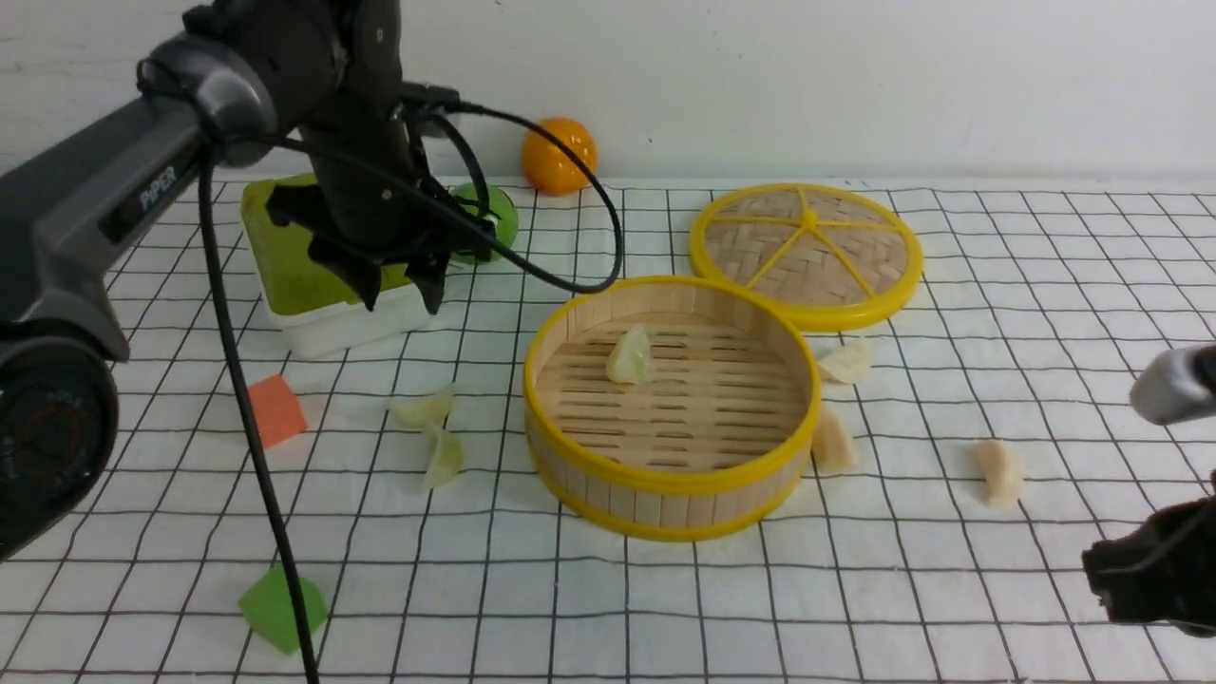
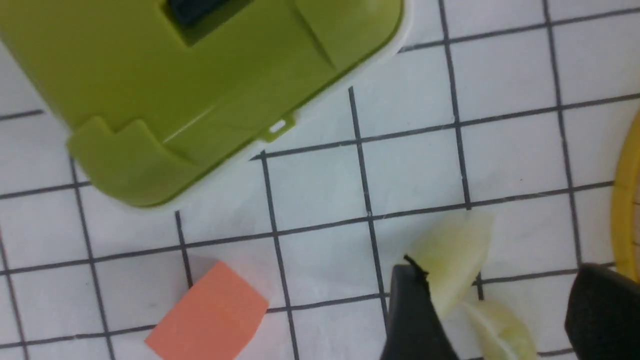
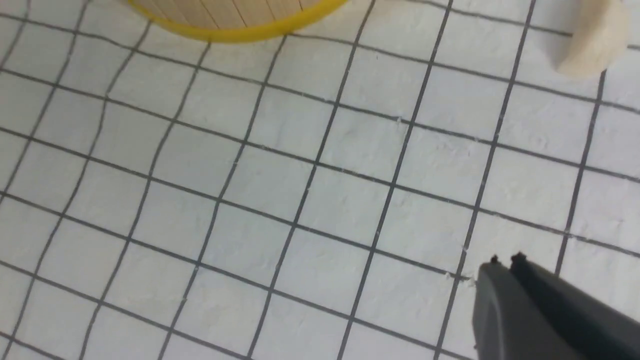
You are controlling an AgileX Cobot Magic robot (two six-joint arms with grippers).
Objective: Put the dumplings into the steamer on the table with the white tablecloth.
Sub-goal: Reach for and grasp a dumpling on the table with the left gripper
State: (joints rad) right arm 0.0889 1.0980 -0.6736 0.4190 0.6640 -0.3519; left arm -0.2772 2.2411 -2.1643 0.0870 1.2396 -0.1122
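Right now your left gripper (image 1: 401, 298) hangs with jaws spread, empty, over the back-left area of the table (image 1: 1045, 237). One green dumpling (image 1: 630, 355) sits inside the steamer (image 1: 665, 480) mid-table; two green dumplings (image 1: 423, 408) lie on the white tablecloth (image 1: 855, 598) toward the left edge, three cream dumplings (image 1: 832, 439) toward the right. Your right gripper (image 3: 506, 262), pinched closed on nothing, hovers near the front-right corner.

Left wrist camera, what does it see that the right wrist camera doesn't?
Only the left wrist view shows the green-lidded box, the orange cube and two green dumplings. Only the right wrist view shows a cream dumpling. Both show the white tablecloth and a bit of the steamer, its yellow rim.
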